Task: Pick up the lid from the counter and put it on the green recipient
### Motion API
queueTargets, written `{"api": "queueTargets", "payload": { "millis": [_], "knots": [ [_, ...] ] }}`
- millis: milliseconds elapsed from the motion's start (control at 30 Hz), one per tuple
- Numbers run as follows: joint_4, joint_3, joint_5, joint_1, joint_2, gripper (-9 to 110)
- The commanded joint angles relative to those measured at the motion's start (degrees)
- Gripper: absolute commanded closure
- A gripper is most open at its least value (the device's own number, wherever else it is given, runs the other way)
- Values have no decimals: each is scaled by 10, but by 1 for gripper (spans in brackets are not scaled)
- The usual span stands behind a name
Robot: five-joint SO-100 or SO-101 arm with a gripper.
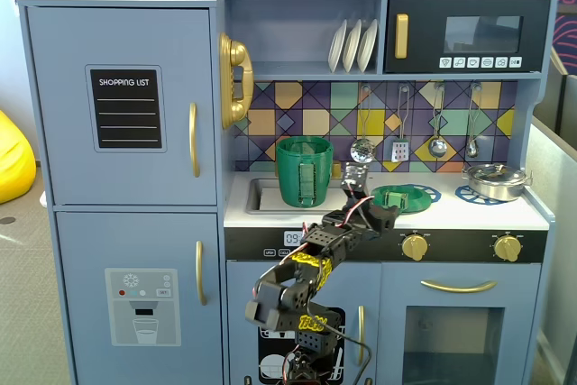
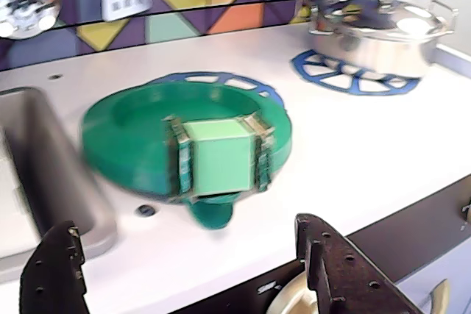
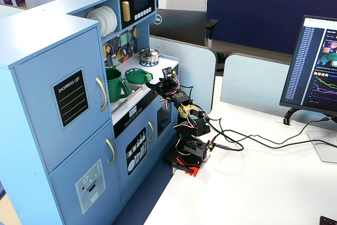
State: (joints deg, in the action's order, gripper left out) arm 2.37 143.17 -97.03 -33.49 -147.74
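Observation:
The green lid (image 2: 132, 134) lies flat on the white counter, on top of a blue burner ring, with a pale green block-shaped knob (image 2: 219, 156) facing the wrist camera. It also shows in both fixed views (image 1: 400, 197) (image 3: 138, 76). My gripper (image 2: 188, 259) is open and empty, its two black fingers (image 2: 335, 255) low at the counter's front edge, just short of the lid and apart from it. The tall dark-green recipient (image 1: 305, 171) stands in the sink, to the left of the lid in a fixed view, and shows in the other one too (image 3: 113, 84). The gripper appears in both fixed views (image 1: 374, 203) (image 3: 156, 84).
A shiny steel pot (image 2: 383, 27) sits on a second blue burner ring (image 1: 471, 194) to the right. The grey sink (image 2: 44, 174) is left of the lid. Utensils hang on the backsplash (image 1: 437, 123). Gold knobs (image 1: 415, 246) line the front panel below the counter.

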Motion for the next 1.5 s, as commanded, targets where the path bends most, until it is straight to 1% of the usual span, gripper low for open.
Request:
{"api": "queueTargets", "payload": {
  "millis": [0, 433, 667, 700, 733, 800, 900, 1033, 1167, 1333, 1467],
  "knots": [
    [-46, -64, 1, -14, 54, 69],
    [-121, -188, 0, -4, 252, 69],
    [-121, -292, 6, 6, 364, 71],
    [-119, -300, 10, 10, 374, 73],
    [-112, -304, 7, 12, 381, 78],
    [-106, -305, -11, 22, 388, 102],
    [-105, -308, 15, 30, 391, 101],
    [-101, -329, 16, 35, 377, 101],
    [-38, -401, 25, 47, 345, 101],
    [103, -504, 33, 83, 292, 101],
    [176, -586, 33, 122, 276, 102]
  ]
}}
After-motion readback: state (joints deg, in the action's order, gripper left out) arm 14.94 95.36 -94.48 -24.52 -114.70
